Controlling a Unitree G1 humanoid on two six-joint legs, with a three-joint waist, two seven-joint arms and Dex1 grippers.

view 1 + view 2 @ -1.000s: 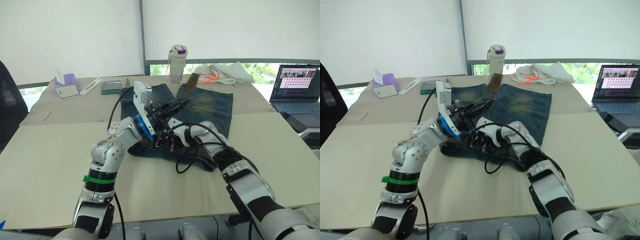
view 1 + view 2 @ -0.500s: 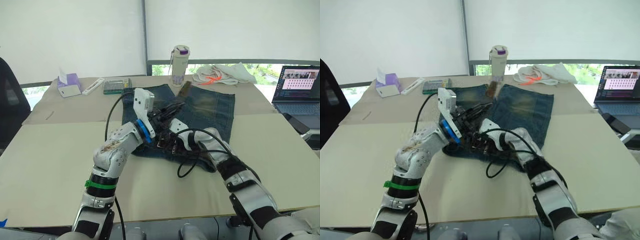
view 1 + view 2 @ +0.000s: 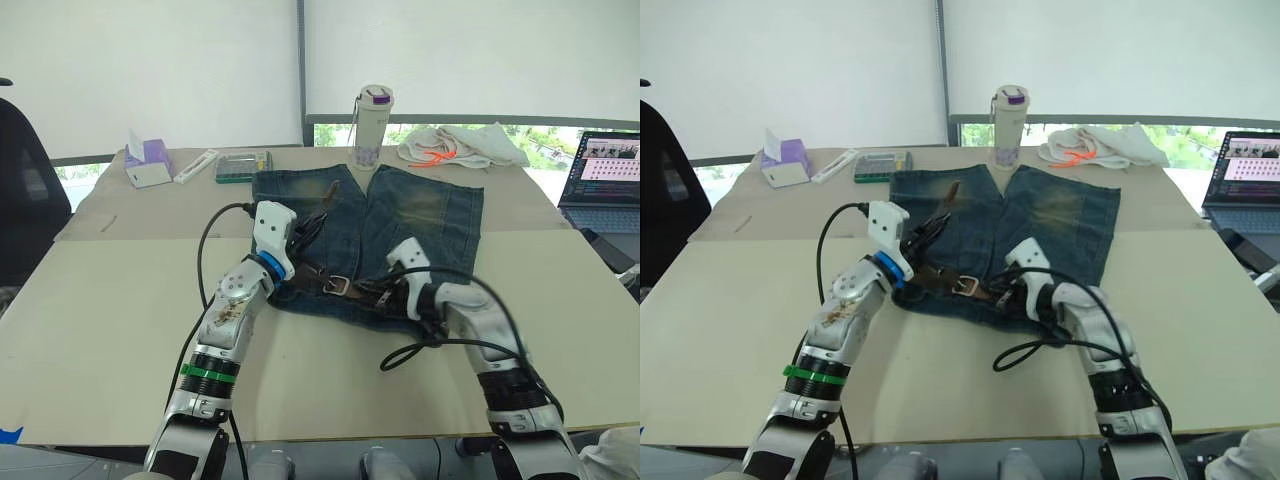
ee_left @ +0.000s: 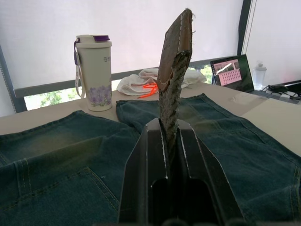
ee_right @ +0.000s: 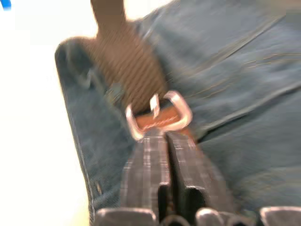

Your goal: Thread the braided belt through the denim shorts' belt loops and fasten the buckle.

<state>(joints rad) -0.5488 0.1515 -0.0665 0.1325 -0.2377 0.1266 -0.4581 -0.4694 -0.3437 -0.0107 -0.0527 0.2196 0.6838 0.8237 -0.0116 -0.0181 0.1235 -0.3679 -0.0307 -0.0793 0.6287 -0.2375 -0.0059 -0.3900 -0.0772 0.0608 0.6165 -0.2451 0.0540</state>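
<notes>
Right now your shorts [image 3: 400,225] lie flat on the table [image 3: 110,300], waistband toward you and legs pointing toward the bottle [image 3: 371,128] at the far edge. The belt [image 3: 318,278] runs along the waistband, with its buckle [image 3: 338,286] sitting near the middle of it.

Your left gripper [image 4: 170,141] is clamped on the belt's free tail: in the left wrist view the braided strap stands up from between the two fingers, which press it from both sides. From the head views that tail rises off the left half of the shorts, angled away from you.

Your right gripper [image 5: 160,139] has its fingers pressed together with no visible gap, their tips right at the buckle's near edge, on the strap just behind the frame. The buckle's prong points away from the fingers, across the frame.

Beyond the shorts you have a white cloth [image 3: 460,145] with an orange cord, a tissue box [image 3: 148,163] to the far left, and a laptop [image 3: 608,170] at the right.
</notes>
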